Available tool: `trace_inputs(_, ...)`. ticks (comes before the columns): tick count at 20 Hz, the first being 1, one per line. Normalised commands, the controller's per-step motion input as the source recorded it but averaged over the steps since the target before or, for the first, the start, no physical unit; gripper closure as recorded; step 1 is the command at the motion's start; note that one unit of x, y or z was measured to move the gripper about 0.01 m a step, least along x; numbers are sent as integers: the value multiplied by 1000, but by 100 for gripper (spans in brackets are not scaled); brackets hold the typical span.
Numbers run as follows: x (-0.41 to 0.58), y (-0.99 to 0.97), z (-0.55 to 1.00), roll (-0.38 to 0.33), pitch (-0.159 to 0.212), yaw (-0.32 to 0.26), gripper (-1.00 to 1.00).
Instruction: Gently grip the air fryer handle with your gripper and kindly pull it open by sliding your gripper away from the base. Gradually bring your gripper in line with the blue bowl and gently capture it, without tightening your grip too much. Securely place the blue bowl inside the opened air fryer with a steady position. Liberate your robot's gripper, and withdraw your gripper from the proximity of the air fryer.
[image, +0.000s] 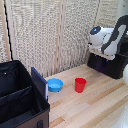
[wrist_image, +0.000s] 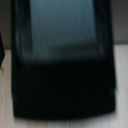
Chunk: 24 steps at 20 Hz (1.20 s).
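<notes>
Gripper (image: 98, 46), its fingers unseen so opening cannot be told, hovers above the air fryer (image: 111, 64), far from the blue bowl (image: 54, 85); a misjudged descent could miss the unseen handle.

Soft, even indoor light, both views low-resolution; wrist view heavily blurred over the dark air fryer (wrist_image: 64, 65).

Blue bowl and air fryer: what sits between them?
In the exterior view, the red cup stands on the wooden table between the blue bowl and the air fryer.
</notes>
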Motion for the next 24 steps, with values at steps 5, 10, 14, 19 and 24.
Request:
trace_inputs(5, 4, -26, 0, 0, 3, -24, 100)
trace_inputs(10, 23, -46, 50, 118, 88, -79, 100)
trace_inputs(14, -44, -14, 99, 231, 72, -24, 100)
trace_inputs(19, -289, 37, 34, 92, -153, 0, 100)
trace_inputs(24, -350, 129, 215, 26, -151, -53, 100)
